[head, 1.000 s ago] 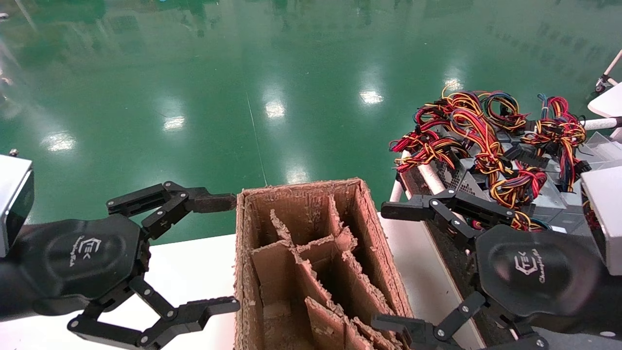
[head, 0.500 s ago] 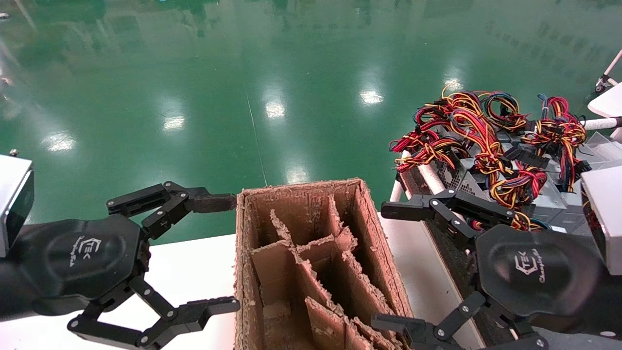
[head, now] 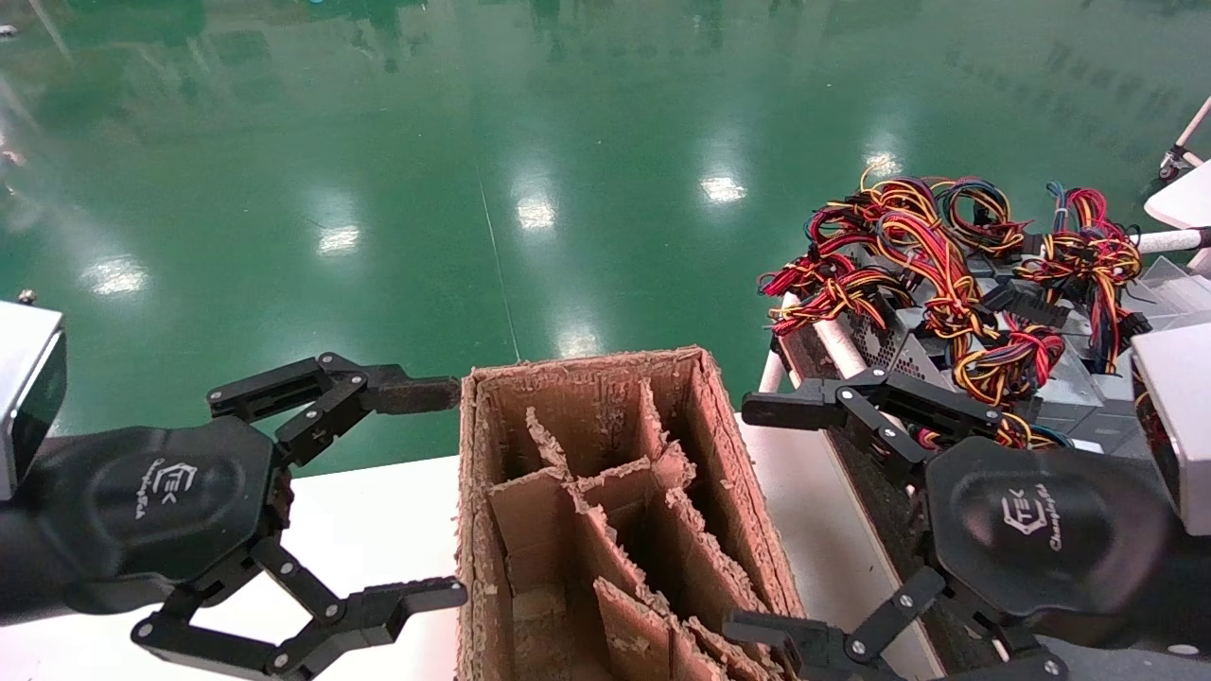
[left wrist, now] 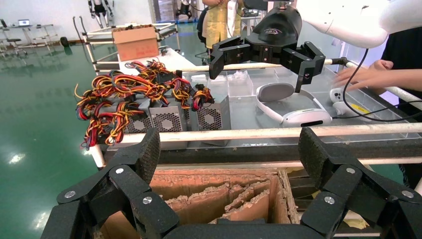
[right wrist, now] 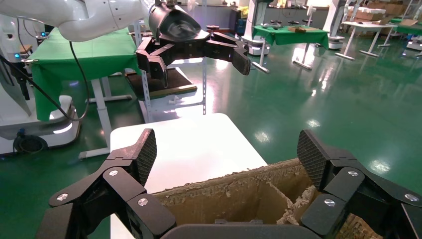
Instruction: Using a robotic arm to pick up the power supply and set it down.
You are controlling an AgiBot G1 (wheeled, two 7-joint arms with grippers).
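Note:
Several silver-grey power supplies (head: 885, 342) with fan grilles and tangled red, yellow and black wires (head: 932, 248) lie on a rack at the right. In the left wrist view they stand in a row (left wrist: 167, 118) behind a white rail. My right gripper (head: 741, 518) hangs open, in front of the rack and beside the cardboard box, holding nothing. My left gripper (head: 461, 492) is open too, on the box's left side, with nothing between its fingers. Each wrist view shows its own open gripper, left (left wrist: 230, 152) and right (right wrist: 226, 152), over the box, and the other arm farther off.
A worn brown cardboard divider box (head: 470, 492) stands on a white table (head: 378, 511) between the grippers. On the rack's tray beyond the supplies lie a white headset (left wrist: 293, 115) and a person's hands (left wrist: 366, 78). Green floor lies beyond the table.

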